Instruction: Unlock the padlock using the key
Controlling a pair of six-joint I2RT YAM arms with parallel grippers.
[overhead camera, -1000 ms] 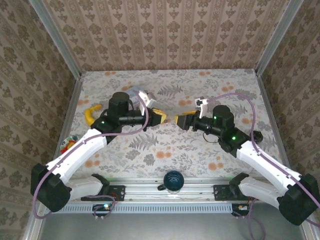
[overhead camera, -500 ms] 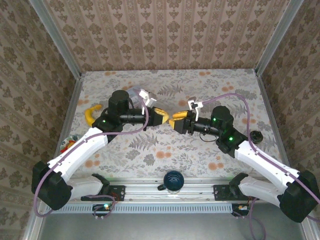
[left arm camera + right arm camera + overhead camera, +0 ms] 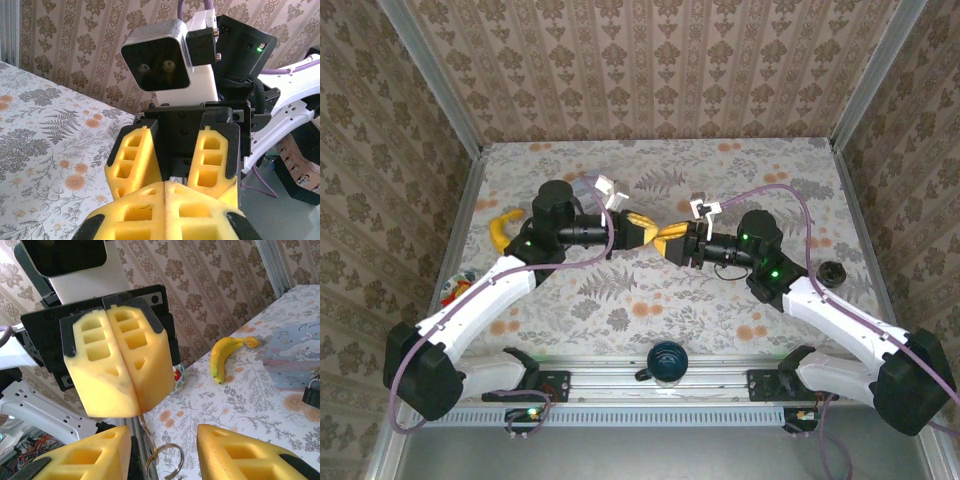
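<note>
My left gripper (image 3: 645, 232) is shut on the key (image 3: 148, 432). The key's blade hangs out from between its yellow fingertips (image 3: 120, 370), with a metal ring (image 3: 167, 464) at its end. My right gripper (image 3: 672, 243) faces it tip to tip above the middle of the table. It is open, with one finger (image 3: 85, 455) on each side of the key and ring, not touching them. In the left wrist view my left gripper (image 3: 166, 190) is closed flat, and the right gripper (image 3: 175, 165) stands apart behind it. The dark padlock (image 3: 312, 392) hangs from the clasp of the pale blue tin (image 3: 295, 352).
A banana (image 3: 503, 228) lies at the table's left, behind the left arm. A small colourful dish (image 3: 455, 288) sits at the left edge, a dark mug (image 3: 667, 362) at the near rail and a black round thing (image 3: 830, 272) on the right.
My right gripper has moved left until it meets the left gripper's tips. Its jaws have narrowed around the hanging key. The left gripper has stayed shut on the key.
</note>
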